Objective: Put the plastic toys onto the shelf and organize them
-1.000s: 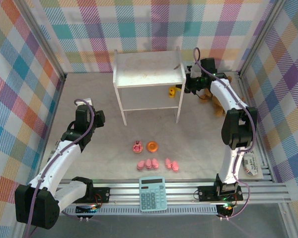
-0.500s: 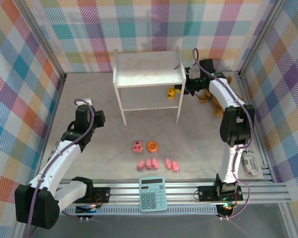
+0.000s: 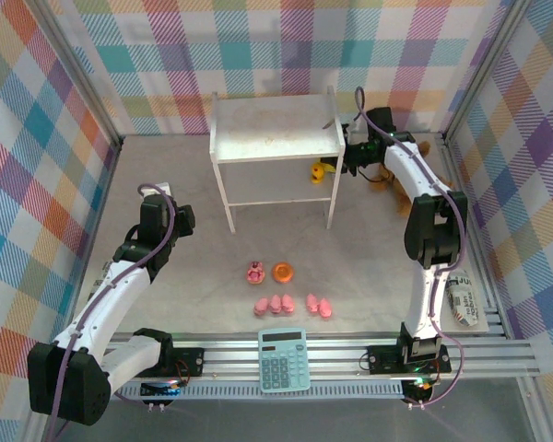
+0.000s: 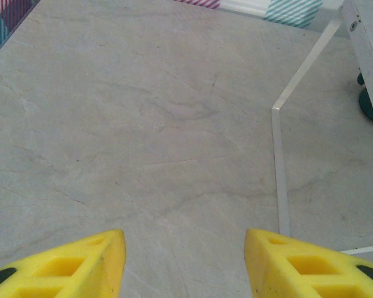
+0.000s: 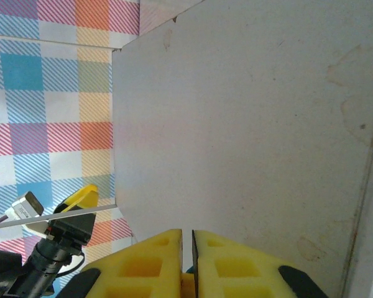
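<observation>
Right claw point(image 5: 187, 234) is pinched nearly closed beside the shelf point(image 3: 276, 133), yellow duck point(image 3: 320, 171) just off its tips; left claw point(image 4: 183, 245) spreads wide above the table point(image 4: 143, 124).

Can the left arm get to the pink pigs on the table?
Probably yes. The left gripper is open, and only bare table lies between it and the pink pigs.

Light: bright, even and soft, coming from overhead.
Shadows: just faint, fuzzy ones on the bench point(image 3: 350, 267) under the shelf point(image 3: 276, 138).
Top view: sharp, though the walls lean outward a bit at the edges.
Left wrist: bench is crisp, left claw point(image 4: 183, 234) slightly soft.
Right wrist: pale and kinda washed out, right claw point(image 5: 187, 233) blurry up close.
</observation>
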Robot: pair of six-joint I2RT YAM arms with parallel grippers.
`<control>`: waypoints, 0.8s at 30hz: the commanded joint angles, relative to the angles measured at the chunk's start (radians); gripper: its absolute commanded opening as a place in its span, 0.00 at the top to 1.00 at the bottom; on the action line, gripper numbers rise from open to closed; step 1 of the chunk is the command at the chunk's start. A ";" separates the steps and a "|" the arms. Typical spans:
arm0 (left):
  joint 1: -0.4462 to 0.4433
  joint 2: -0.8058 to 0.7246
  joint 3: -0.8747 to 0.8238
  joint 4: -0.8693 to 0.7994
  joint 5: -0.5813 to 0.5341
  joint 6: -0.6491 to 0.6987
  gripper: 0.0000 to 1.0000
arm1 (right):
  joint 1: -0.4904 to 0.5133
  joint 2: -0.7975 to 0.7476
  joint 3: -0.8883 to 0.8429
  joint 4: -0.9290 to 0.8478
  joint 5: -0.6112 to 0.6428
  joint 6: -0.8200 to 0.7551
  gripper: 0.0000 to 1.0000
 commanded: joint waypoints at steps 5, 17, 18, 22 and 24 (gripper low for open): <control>-0.010 0.004 0.034 -0.004 0.000 0.008 0.47 | 0.005 0.009 0.018 -0.018 -0.034 -0.018 0.83; -0.010 -0.004 0.035 -0.008 -0.004 0.012 0.47 | -0.019 -0.117 -0.126 0.225 0.154 0.112 0.57; -0.011 -0.007 0.034 -0.009 -0.005 0.014 0.46 | -0.027 -0.134 -0.145 0.242 0.185 0.124 0.57; -0.010 -0.020 0.030 -0.014 -0.016 0.022 0.46 | -0.067 -0.214 -0.232 0.304 0.294 0.150 0.54; -0.010 -0.023 0.026 -0.013 -0.018 0.024 0.46 | -0.090 -0.256 -0.274 0.332 0.331 0.161 0.52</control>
